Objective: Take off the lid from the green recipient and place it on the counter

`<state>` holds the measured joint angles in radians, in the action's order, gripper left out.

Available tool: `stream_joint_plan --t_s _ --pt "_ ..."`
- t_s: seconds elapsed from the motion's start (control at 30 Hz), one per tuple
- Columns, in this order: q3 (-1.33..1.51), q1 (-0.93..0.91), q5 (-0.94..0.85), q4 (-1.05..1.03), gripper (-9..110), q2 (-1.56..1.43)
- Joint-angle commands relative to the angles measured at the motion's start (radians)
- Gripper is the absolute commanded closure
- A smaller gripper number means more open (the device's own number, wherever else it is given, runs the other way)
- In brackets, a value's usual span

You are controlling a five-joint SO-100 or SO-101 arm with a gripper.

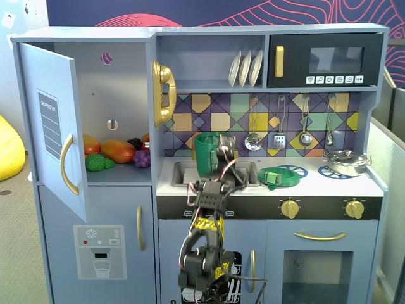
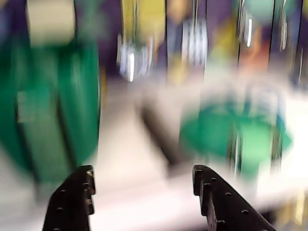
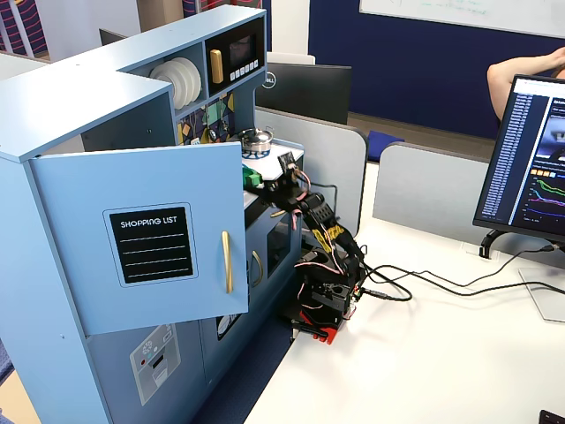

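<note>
The green recipient [image 1: 205, 155] stands upright in the middle of the recessed sink, its strap handle facing forward; the wrist view shows it blurred on the left as the green recipient [image 2: 53, 106]. The lid [image 1: 278, 177] lies flat on the counter [image 1: 319, 184], over a blue burner ring right of the sink, apart from the pot. It appears blurred as the lid [image 2: 231, 137] in the wrist view. My gripper [image 2: 142, 173] is open and empty, hovering over the sink between pot and lid. In a fixed view the gripper [image 1: 223, 149] is just right of the pot.
A steel pan [image 1: 345, 163] sits at the counter's right end. Utensils [image 1: 278, 136] hang on the back wall. The cupboard door [image 1: 54, 126] stands open at left, with toy food [image 1: 117, 151] on its shelf. Side on, the arm [image 3: 322, 238] rises from a white desk.
</note>
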<state>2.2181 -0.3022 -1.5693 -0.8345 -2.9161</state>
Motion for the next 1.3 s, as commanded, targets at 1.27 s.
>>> stream_joint_plan --t_s 1.27 --pt "0.778 0.327 0.063 -0.696 98 -0.261"
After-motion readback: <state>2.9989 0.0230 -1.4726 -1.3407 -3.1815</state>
